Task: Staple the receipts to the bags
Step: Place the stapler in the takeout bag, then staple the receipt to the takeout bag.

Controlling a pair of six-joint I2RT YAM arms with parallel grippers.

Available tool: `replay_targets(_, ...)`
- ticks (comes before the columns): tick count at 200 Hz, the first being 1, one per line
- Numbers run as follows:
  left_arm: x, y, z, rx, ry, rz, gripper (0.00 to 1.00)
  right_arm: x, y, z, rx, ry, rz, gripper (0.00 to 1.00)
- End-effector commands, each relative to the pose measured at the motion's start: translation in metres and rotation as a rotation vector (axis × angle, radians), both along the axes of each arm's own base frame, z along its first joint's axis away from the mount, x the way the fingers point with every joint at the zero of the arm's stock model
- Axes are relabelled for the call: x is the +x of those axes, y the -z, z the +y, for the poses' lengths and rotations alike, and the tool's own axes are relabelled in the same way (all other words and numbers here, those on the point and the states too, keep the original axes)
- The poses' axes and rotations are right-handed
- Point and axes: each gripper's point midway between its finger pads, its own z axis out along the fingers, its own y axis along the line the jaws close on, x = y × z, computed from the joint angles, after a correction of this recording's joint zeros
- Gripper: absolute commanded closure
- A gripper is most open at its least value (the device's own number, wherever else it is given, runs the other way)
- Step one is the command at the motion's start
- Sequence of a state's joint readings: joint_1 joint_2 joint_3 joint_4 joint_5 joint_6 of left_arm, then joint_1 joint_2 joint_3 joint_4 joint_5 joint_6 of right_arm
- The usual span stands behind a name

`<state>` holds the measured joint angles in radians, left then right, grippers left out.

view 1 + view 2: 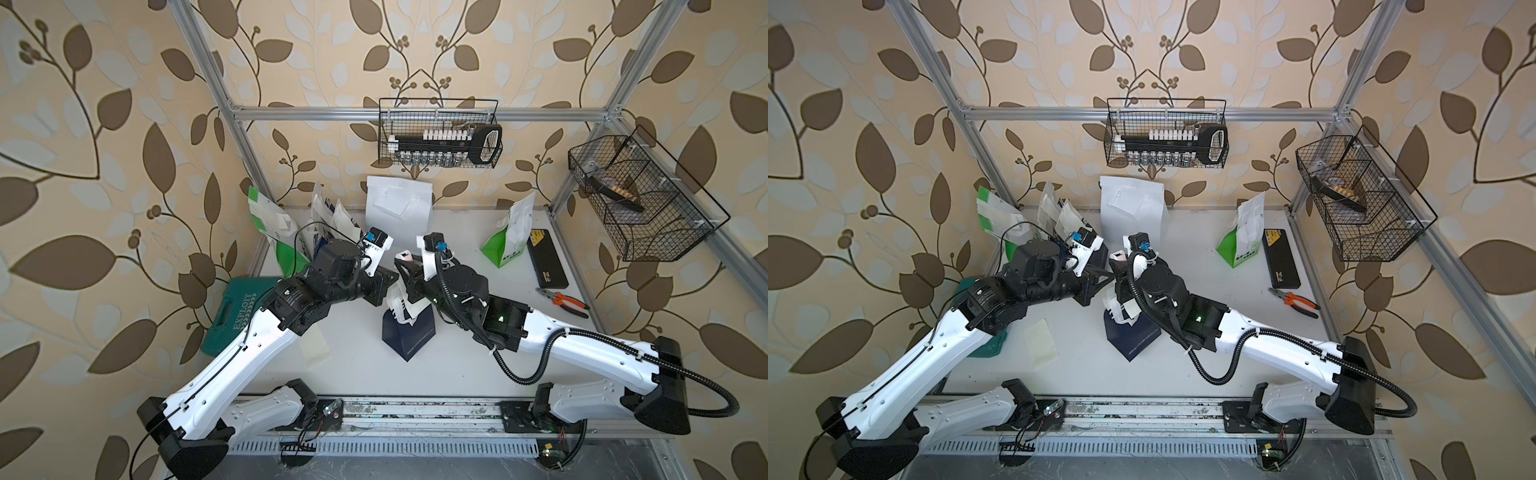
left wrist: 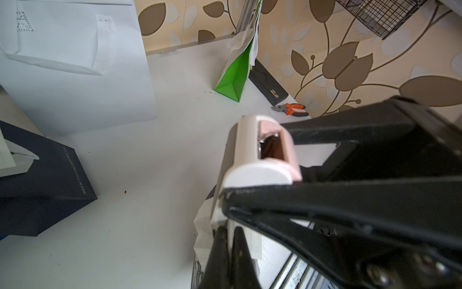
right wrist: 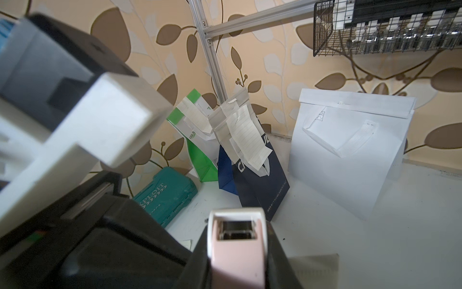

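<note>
Leaf-patterned wallpaper and aluminium rails enclose a white counter [image 1: 365, 374]. At the far left, a teal tool case [image 1: 237, 316] lies flat at the counter edge. Behind it, in the rear corner, stand a green-and-white bag [image 1: 270, 224] and two blue-and-navy bags [image 3: 260, 185], with receipts [image 3: 246, 135] hanging from their top edges. A loose receipt [image 1: 1040, 340] lies flat on the counter beside the left arm. The left pincer [image 2: 228, 240] is fully closed just above the centre navy bag [image 1: 409, 336]. Pale paper sits against its fingers, but whether it is clamped cannot be determined. This bag stands upright, with its white handles [image 1: 399, 309] folded over the top. The right pincer [image 3: 237, 265] is closed narrowly on a pink-and-white stapler [image 3: 237, 232], close beside the left pincer and above the same bag. A plain white bag [image 1: 397, 203] leans on the rear wall behind both pincers. Further right stands a second green-and-white bag [image 1: 505, 245], followed by a black case [image 1: 546, 259] and orange-handled pliers [image 1: 565, 301], both flat on the counter. A wire basket [image 1: 648, 208] hangs on the right rail.
</note>
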<state>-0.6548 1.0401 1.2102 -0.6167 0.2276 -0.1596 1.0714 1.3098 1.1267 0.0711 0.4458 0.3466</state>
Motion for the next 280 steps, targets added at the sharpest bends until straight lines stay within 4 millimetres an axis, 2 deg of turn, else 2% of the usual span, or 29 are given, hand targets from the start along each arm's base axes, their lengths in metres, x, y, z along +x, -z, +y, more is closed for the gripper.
replay_targets(1,-0.003,-0.027,-0.003,-0.055,0.033,-0.105,1.0,-0.003,-0.008,-0.002,-0.018,0.006,0.028,1.0)
replay_targets(25,-0.007,-0.033,-0.001,-0.06,0.05,-0.149,1.0,-0.005,0.003,-0.003,-0.047,0.009,0.091,1.0)
replay_targets(29,-0.007,-0.033,-0.001,-0.057,0.054,-0.156,1.0,-0.006,0.005,-0.002,-0.047,0.003,0.103,0.94)
replay_targets(41,-0.008,-0.032,-0.002,-0.04,0.074,-0.176,1.0,-0.011,0.004,-0.003,-0.057,-0.017,0.122,0.61)
replay_targets(49,-0.01,-0.029,-0.003,-0.029,0.093,-0.182,1.0,-0.016,-0.002,-0.006,-0.057,-0.03,0.109,0.5)
replay_targets(94,-0.024,-0.024,-0.01,-0.017,0.204,-0.205,1.0,-0.056,-0.052,-0.038,-0.058,-0.203,-0.003,0.26)
replay_targets(100,-0.027,-0.025,-0.011,-0.015,0.228,-0.211,1.0,-0.059,-0.054,-0.043,-0.067,-0.224,0.001,0.2)
replay_targets(114,-0.037,-0.028,-0.015,-0.023,0.292,-0.217,1.0,-0.064,-0.054,-0.053,-0.08,-0.32,0.039,0.14)
replay_targets(147,-0.073,-0.038,-0.029,-0.105,0.508,-0.217,1.0,-0.078,-0.04,-0.06,-0.05,-0.58,0.135,0.1)
replay_targets(165,-0.08,-0.04,-0.031,-0.126,0.544,-0.21,1.0,-0.089,-0.035,-0.056,-0.049,-0.678,0.129,0.08)
replay_targets(179,-0.087,-0.042,-0.032,-0.137,0.573,-0.2,1.0,-0.097,-0.033,-0.052,-0.054,-0.736,0.116,0.02)
replay_targets(215,-0.092,-0.048,-0.033,-0.156,0.593,-0.204,1.0,-0.107,-0.023,-0.045,-0.075,-0.839,0.105,0.0)
replay_targets(247,-0.099,-0.054,-0.036,-0.172,0.621,-0.206,1.0,-0.1,-0.008,-0.038,-0.109,-0.844,0.126,0.0)
replay_targets(280,-0.099,-0.058,-0.037,-0.176,0.616,-0.215,1.0,-0.103,-0.005,-0.03,-0.105,-0.904,0.136,0.04)
